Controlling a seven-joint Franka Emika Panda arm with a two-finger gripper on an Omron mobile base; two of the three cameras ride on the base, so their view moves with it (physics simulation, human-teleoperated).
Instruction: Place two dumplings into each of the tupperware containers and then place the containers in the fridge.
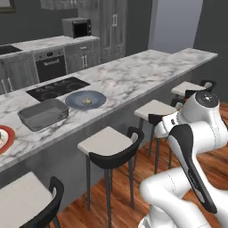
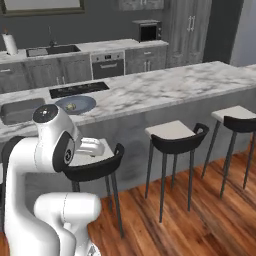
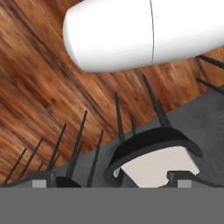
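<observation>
Gripper (image 3: 109, 178) wide open, nothing between the fingertips (image 3: 43, 178); in the hand view it looks at a bar stool (image 3: 153, 162) with a black back and pale seat, over wood floor (image 3: 39, 87). Arm folded low in front of the island, well apart from the tabletop (image 1: 133, 73). One tupperware container (image 1: 43, 114) sits on the marble tabletop, just beside the round blue-grey plate (image 1: 86, 99) and in front of the black cooktop (image 1: 58, 87). One dumpling (image 1: 87, 102) lies on that plate; can't tell if more are there. The tub looks empty from the left base view. The red-rimmed plate (image 1: 5, 138) sits at the tabletop's left edge, partly cut off, near the tub. Right base view has the same tub at the left edge, partly behind the arm, plate next to it. Stools line the near side of the island. Microwave (image 1: 76, 27) and oven (image 1: 50, 64) on the back wall.
</observation>
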